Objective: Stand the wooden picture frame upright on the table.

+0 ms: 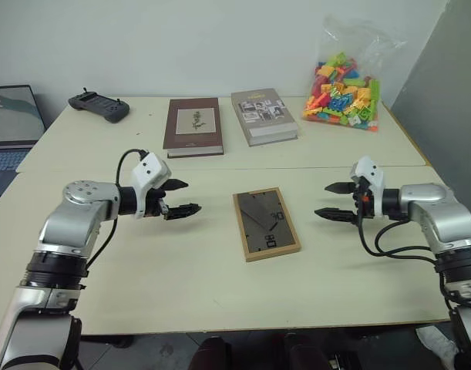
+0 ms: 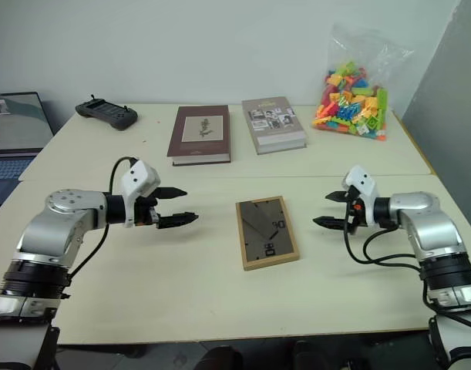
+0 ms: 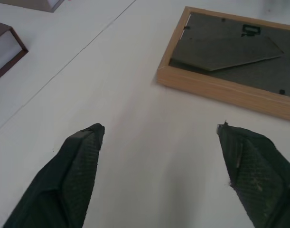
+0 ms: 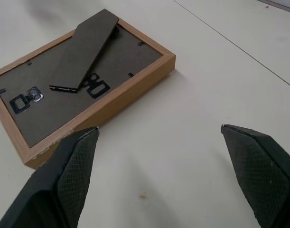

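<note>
Small rectangular light-wood picture frame: flat, dark back panel up, centre of pale cream table. Left pincer and right pincer: wide, empty, flanking frame, apart from it.

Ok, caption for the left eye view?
Wooden picture frame lies face down on the table, between the open left gripper and right gripper.

We see a plain pale wall behind, a grey panel standing at right.
</note>
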Available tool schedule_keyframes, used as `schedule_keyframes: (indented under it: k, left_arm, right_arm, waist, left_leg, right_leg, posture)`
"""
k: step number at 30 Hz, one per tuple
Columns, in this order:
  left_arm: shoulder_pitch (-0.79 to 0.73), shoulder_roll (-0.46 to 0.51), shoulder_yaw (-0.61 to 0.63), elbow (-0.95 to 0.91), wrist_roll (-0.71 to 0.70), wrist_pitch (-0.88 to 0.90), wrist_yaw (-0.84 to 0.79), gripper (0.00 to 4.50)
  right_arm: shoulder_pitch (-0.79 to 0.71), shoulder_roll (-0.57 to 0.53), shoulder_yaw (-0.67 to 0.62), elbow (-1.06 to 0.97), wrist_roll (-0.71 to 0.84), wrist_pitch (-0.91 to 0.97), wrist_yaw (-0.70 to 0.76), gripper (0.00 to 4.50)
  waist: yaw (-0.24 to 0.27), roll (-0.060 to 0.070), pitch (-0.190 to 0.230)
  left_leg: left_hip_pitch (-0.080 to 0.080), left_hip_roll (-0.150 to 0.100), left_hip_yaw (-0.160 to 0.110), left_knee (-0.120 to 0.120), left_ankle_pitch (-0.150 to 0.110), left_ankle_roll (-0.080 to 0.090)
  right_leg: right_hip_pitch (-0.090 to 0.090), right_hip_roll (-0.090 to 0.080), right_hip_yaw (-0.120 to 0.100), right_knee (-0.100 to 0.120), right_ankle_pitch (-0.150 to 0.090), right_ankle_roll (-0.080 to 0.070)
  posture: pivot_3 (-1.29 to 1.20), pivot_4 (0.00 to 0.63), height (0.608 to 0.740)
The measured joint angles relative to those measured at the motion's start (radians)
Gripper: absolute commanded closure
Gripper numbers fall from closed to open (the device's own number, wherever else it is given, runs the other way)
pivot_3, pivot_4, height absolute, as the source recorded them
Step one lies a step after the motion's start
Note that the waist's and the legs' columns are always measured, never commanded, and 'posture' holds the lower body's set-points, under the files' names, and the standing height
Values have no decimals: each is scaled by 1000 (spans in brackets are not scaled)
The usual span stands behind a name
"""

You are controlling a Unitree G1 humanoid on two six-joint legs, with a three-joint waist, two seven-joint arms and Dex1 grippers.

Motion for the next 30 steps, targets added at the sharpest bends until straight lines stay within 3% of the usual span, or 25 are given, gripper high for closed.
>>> schedule_keyframes:
  k: [7,13,15,21,30]
  left_arm:
    - [4,-45,-53,34,40,-50,-18,2681]
    - [-50,-132,-119,155,118,-156,-7,4163]
    - [-67,-165,-135,203,139,-186,-3,4476]
    - [-113,-244,-158,279,172,-233,3,4476]
    - [-117,-260,-153,286,188,-214,33,4476]
  right_arm:
    - [67,56,83,-30,-67,-27,-30,2708]
    - [73,95,128,-36,-109,-40,-46,4389]
    - [76,110,146,-58,-115,-36,-47,4500]
    - [94,134,161,-148,-114,-7,-44,4500]
    - [108,134,168,-139,-140,5,-83,4500]
  waist:
    - [1,0,0]
    - [3,0,0]
    - [3,0,0]
    - [2,0,0]
    - [1,0,0]
  left_leg:
    - [0,0,0,1,0,0]
    - [0,-1,0,1,0,0]
    - [0,0,0,1,0,0]
    - [0,0,-1,1,0,0]
    - [0,-1,-1,2,0,0]
  right_leg:
    - [0,0,0,1,0,0]
    - [0,0,0,1,0,0]
    - [0,0,-1,1,0,0]
    - [0,0,-1,1,0,0]
    - [0,0,-1,1,0,0]
  posture:
    - [0,150,740]
    - [0,150,740]
    - [0,150,740]
    - [0,150,740]
    - [0,150,740]
